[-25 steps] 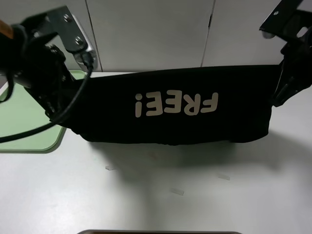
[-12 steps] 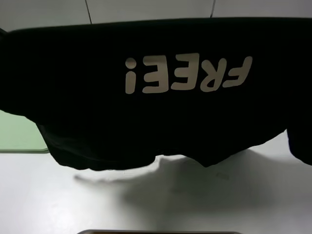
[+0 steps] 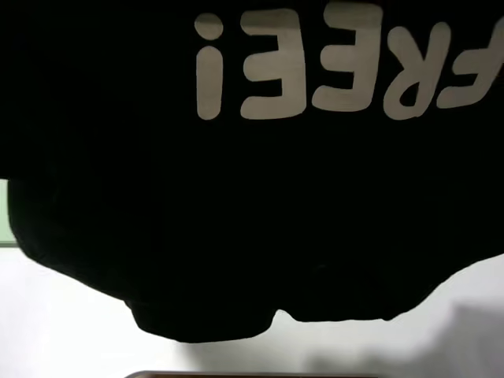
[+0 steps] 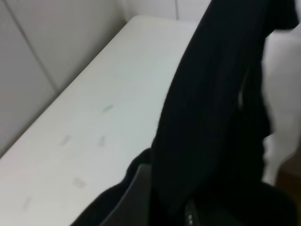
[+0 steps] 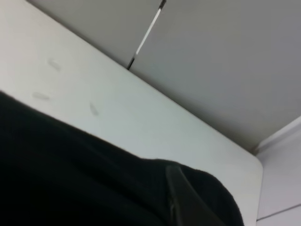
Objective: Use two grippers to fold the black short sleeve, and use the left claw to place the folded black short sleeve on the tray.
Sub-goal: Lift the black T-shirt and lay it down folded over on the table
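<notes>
The black short sleeve (image 3: 252, 205) hangs lifted off the table and fills most of the exterior high view, its pale "FREE!" lettering (image 3: 339, 71) upside down near the top. Both grippers are out of frame there. In the left wrist view the cloth (image 4: 211, 103) drapes down from my left claw (image 4: 162, 207), which is shut on it. In the right wrist view my right gripper (image 5: 181, 207) is shut on another bunched edge of the shirt (image 5: 70, 179). Only a sliver of the pale green tray (image 3: 3, 213) shows at the left edge.
The white table (image 3: 63, 331) lies below the hanging shirt, with a few small pale scraps (image 4: 108, 108) on it. Grey wall panels (image 5: 211, 56) stand behind the table's far edge. A brown strip (image 3: 252, 375) shows at the bottom edge.
The shirt has risen toward the high camera, growing from a band across the table to a sheet that fills most of the view and covers nearly all of the tray, with both arms out of frame.
</notes>
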`<state>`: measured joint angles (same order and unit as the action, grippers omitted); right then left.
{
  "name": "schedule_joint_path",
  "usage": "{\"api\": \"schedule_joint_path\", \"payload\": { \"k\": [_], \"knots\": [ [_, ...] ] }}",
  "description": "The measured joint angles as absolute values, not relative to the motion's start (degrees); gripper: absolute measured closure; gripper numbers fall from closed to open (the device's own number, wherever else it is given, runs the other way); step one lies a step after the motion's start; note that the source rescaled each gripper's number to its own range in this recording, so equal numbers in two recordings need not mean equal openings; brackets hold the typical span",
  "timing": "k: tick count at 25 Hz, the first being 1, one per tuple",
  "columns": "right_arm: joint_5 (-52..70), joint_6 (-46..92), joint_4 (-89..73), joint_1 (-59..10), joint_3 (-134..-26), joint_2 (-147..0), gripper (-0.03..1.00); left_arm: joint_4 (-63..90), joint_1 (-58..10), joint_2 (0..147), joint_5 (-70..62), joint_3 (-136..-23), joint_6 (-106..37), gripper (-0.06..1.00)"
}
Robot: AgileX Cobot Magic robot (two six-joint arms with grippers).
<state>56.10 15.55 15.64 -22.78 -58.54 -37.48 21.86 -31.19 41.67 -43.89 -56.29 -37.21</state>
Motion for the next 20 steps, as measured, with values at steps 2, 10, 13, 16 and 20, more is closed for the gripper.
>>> {"api": "schedule_joint_path", "payload": {
  "k": [2, 10, 13, 16, 20],
  "knots": [
    [55.8, 15.4, 17.0, -22.8, -58.5, -41.9, 0.97, 16.3, -31.2, 44.6, -43.2, -55.2, -35.8, 0.94],
    [51.6, 10.6, 28.8, -22.8, -58.5, -68.9, 0.97, -5.2, -31.3, 63.8, -36.5, -52.4, -24.8, 0.94],
    [48.0, 6.1, 34.0, -23.0, -58.5, -78.6, 0.97, -13.0, -31.6, 70.6, -34.5, -52.3, -20.4, 0.94],
    [43.0, 1.0, 39.1, -22.8, -58.5, -86.4, 0.97, -20.6, -31.6, 75.8, -33.5, -52.3, -17.7, 0.94],
    [36.0, -6.0, 45.5, -21.5, -58.5, -94.4, 0.97, -29.5, -31.6, 80.3, -31.3, -52.3, -14.6, 0.94]
  ]
}}
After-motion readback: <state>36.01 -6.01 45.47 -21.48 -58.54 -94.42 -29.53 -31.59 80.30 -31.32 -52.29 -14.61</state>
